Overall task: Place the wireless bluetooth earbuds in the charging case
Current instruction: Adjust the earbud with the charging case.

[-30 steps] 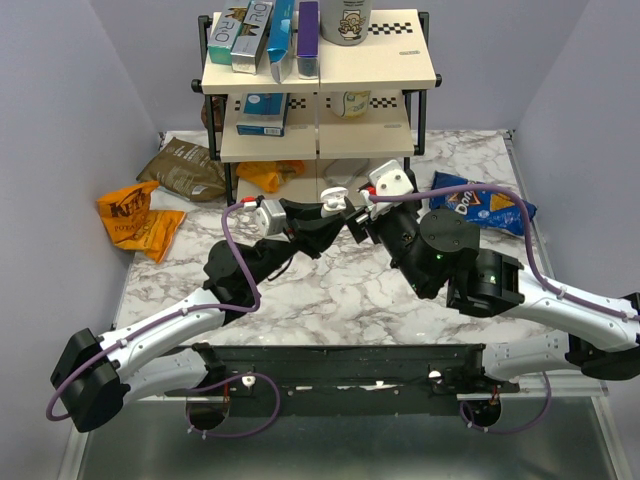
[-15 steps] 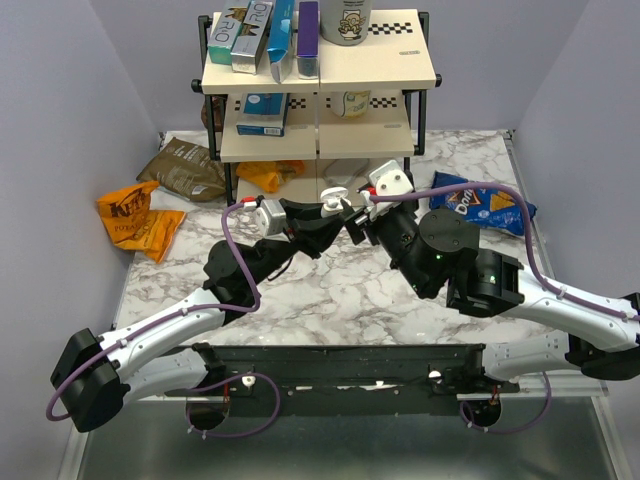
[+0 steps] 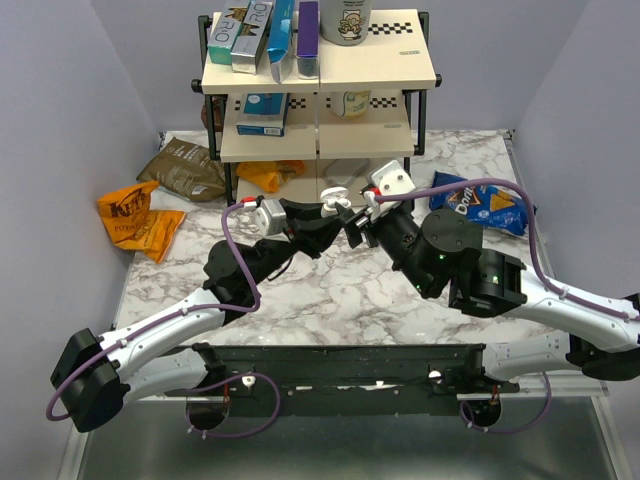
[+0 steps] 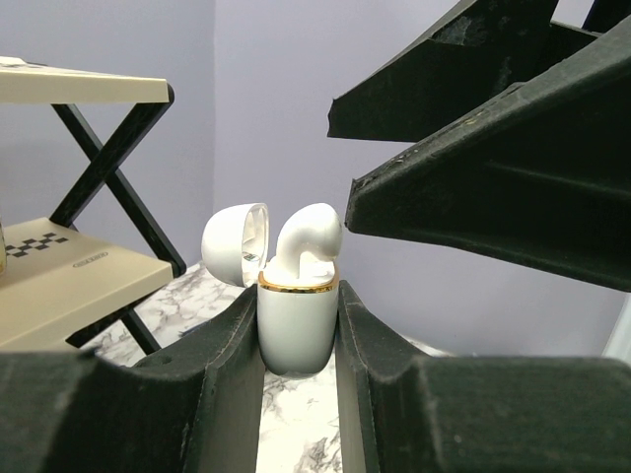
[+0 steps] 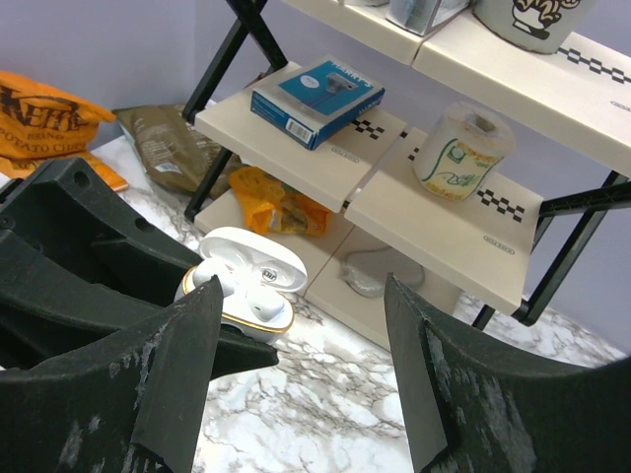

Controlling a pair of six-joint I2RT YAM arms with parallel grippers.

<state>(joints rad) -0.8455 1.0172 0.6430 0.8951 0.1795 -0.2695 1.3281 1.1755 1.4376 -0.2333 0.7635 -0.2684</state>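
Charging case (image 4: 298, 325): white here with a gold rim, not dark. It sits upright between the two fingers of the left claw (image 4: 298, 343), which is clenched on the case's lower body. Lid (image 4: 237, 244) hinged back, mouth facing up.

Reason for the hold, as I read it: gripping low on the body leaves the rim and both wells free, and the upright pose lets a bud go in from above. The case appears carried off the worktop (image 3: 330, 290), near the foot of the shelf rack (image 3: 320, 80).

One earbud (image 4: 308, 236) stands in the case, stem down in its well, rounded head proud of the rim. It looks not fully seated. The right wrist view hints at a second rounded piece lower in the case; cannot tell for sure.

Right claw (image 5: 301, 296): released, fingers spread wide, nothing between them. Its fingers (image 4: 493, 148) hang above and to one side of the case, close but apart from it. In the right wrist view the case lies ahead of the claw, off toward its left finger, not centred in the gap.

Judgement: the raised bud needs a press down.
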